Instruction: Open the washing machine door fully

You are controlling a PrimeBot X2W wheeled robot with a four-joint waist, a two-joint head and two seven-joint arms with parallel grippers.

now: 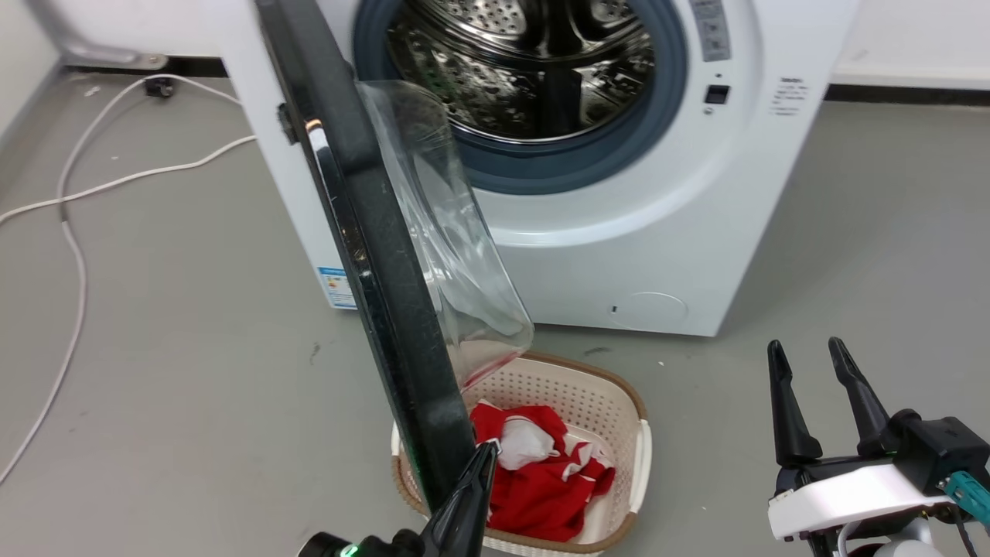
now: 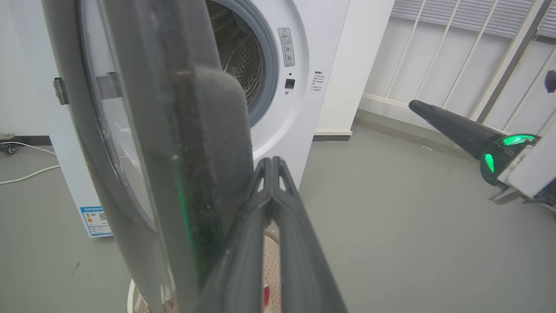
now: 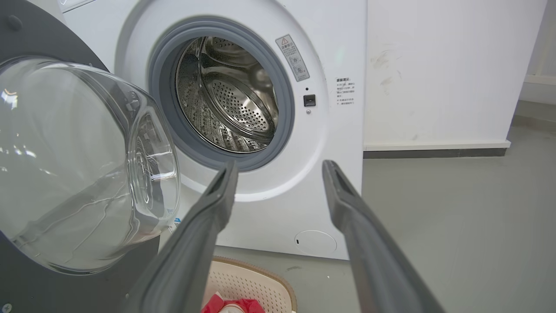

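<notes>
Clenched empty, left claw leans on the inner edge of the door, likely to push it wider; right claw hangs released, apart from it.

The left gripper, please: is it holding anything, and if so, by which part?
Nothing is held. The left gripper is shut and empty, its fingers lying against the rim of the washing machine door, not clamped round it.

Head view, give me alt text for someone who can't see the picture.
The washing machine door stands swung out, edge-on, from the white washing machine, exposing the steel drum. The left gripper, jaws closed, sits at the door's lower edge by a cream basket of red clothing; the right gripper is at lower right, jaws open.
</notes>
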